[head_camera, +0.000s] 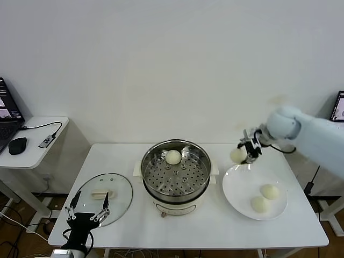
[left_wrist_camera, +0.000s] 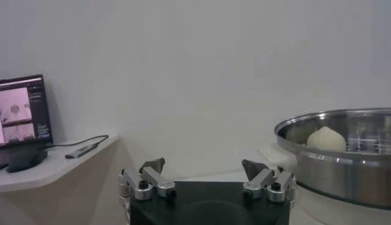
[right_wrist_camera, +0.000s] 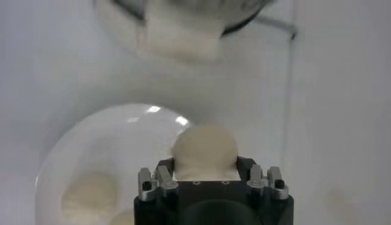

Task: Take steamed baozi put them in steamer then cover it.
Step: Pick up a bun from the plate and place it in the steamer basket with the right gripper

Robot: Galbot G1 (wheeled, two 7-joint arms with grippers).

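My right gripper is shut on a cream-white baozi, held in the air above the far left rim of the white plate; the same baozi fills the space between the jaws in the right wrist view. Two more baozi lie on the plate. One baozi sits on the perforated tray at the back of the steel steamer. The glass cover lies flat on the table left of the steamer. My left gripper is open, held high by the cover's near edge.
A side desk at the far left carries a laptop, a mouse and a cable. Another screen shows at the right edge. The white table's front edge runs close below the plate and steamer.
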